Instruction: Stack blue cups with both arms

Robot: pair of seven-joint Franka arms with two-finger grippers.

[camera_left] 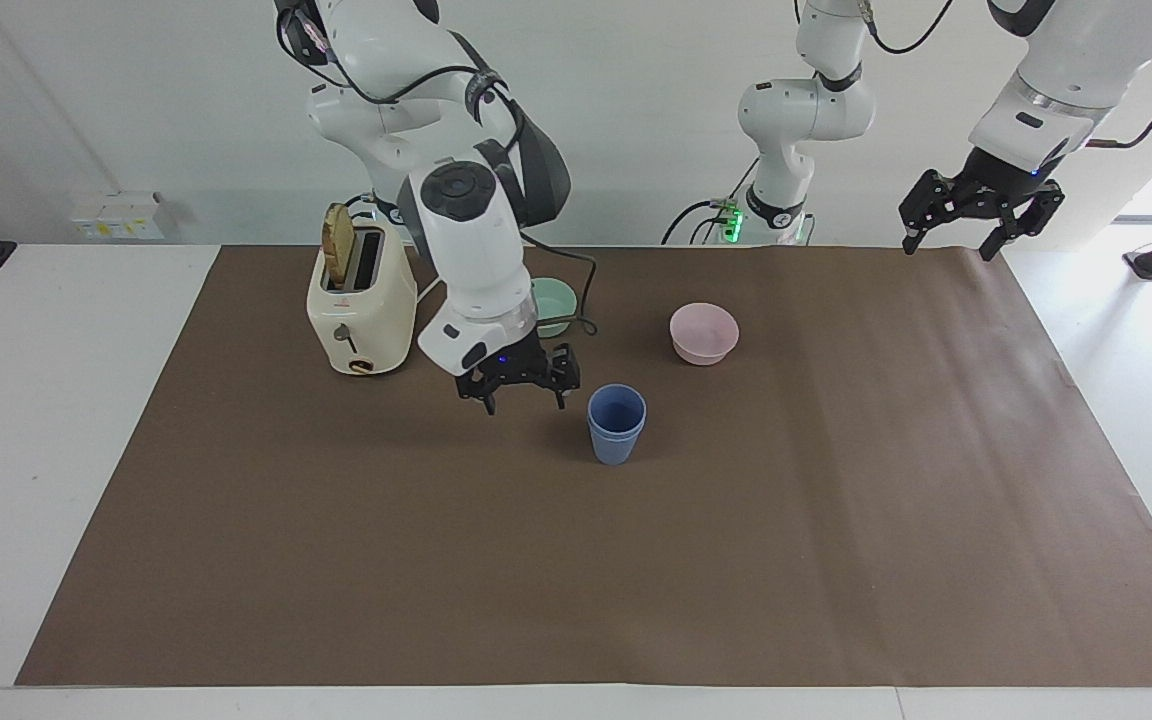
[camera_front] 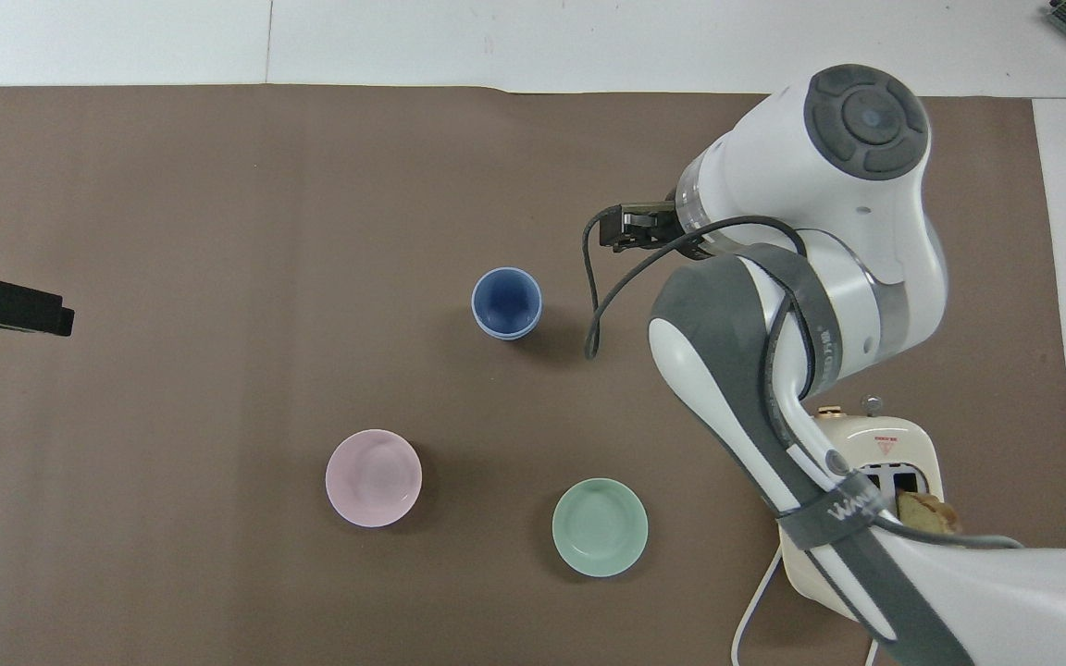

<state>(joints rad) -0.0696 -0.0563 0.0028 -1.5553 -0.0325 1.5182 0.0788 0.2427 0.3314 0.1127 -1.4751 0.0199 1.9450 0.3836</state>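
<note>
Much of the right arm (camera_front: 774, 277) blocks the overhead view: its white shell and grey band fill the right side of the frame and cover part of the toaster (camera_front: 866, 453), whose slots and a slice of toast (camera_front: 926, 511) peek out at the lower right. From above, the right hand (camera_front: 630, 227) shows only as a small dark block poking out from under the wrist, so its fingers cannot be read there. The left hand (camera_front: 6, 307) is cut off by the left edge of that frame, a black bar with nothing more to make out.

In the facing view the right arm folds down from the upper left, elbow high, wrist pointing at the counter (camera_left: 836, 500). Its hand (camera_left: 521, 385) hangs well above the brown mat in the middle of the frame, fingers spread apart and holding nothing, beside the blue cups (camera_left: 616, 424) but apart from them. The green bowl (camera_left: 556, 300) is partly hidden by the wrist. The left arm waits at the upper right, its hand (camera_left: 976, 215) raised over the mat's upper right corner, fingers splayed and empty.

The blue cups (camera_front: 506, 302) stand upright at mid-frame, one nested in the other; a second rim line shows just under the top one. The pink bowl (camera_left: 703, 332) sits up and to the right of them.
</note>
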